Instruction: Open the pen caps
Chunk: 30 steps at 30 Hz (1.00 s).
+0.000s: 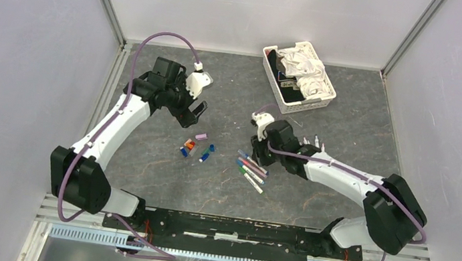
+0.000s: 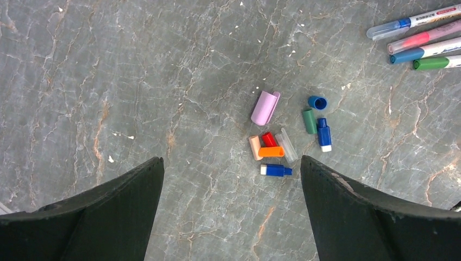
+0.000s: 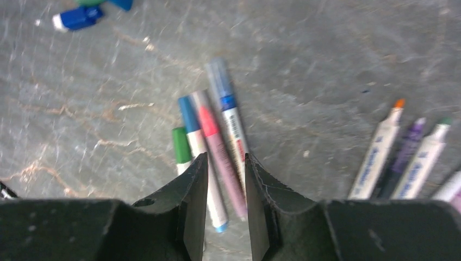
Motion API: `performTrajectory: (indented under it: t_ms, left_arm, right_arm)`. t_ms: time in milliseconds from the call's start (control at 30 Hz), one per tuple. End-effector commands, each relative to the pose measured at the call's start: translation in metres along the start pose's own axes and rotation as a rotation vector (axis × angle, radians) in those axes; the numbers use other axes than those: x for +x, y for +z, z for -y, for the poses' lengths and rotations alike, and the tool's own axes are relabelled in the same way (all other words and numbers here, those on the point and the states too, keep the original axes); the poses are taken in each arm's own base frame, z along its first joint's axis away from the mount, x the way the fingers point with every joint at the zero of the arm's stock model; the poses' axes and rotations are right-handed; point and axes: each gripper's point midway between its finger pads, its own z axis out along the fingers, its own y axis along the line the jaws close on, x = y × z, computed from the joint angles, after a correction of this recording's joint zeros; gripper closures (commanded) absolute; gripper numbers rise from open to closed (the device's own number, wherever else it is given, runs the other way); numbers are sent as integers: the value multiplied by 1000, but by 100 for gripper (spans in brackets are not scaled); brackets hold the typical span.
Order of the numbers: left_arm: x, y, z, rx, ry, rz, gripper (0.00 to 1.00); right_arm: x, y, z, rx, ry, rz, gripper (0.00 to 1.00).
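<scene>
Several loose pen caps [image 1: 196, 147] lie in a cluster at the table's middle. In the left wrist view they are a purple cap [image 2: 265, 107], a green one [image 2: 309, 120], a red one [image 2: 269, 139], an orange one [image 2: 271, 151] and blue ones [image 2: 275, 170]. My left gripper [image 2: 232, 163] hangs wide open and empty above the bare table just beyond them. Several capped pens [image 1: 251, 167] lie side by side. My right gripper [image 3: 226, 157] hovers over them, its jaws a narrow gap apart above the pink pen [image 3: 217, 144], holding nothing. Several uncapped pens [image 3: 405, 152] lie to its right.
A white basket [image 1: 327, 97] of cloth stands at the back right. Grey walls with metal rails enclose the table on three sides. The capped pens also show at the top right of the left wrist view [image 2: 424, 27].
</scene>
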Motion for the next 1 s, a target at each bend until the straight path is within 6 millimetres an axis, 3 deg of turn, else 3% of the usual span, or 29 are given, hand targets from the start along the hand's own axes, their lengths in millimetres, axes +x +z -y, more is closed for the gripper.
performTrajectory:
  t_ms: [0, 233, 433, 733, 867, 967]
  left_arm:
    - [-13, -13, 2, 1, 1, 53, 0]
    - [-22, -27, 4, -13, 11, 98, 0]
    - [-12, -28, 14, 29, 1, 70, 0]
    - [-12, -28, 17, 50, -4, 62, 0]
    - [-11, -28, 18, 54, 5, 61, 0]
    - [-11, -29, 17, 50, 10, 60, 0]
  right_arm:
    - [15, -5, -24, -32, 1, -6, 65]
    - [56, -11, -41, -84, 15, -54, 65]
    - [80, -18, -48, -125, 19, -86, 65]
    - [81, -16, -55, -143, 6, -101, 65]
    - [77, -21, -42, -43, -21, -94, 63]
    - [63, -31, -36, 7, -30, -57, 63]
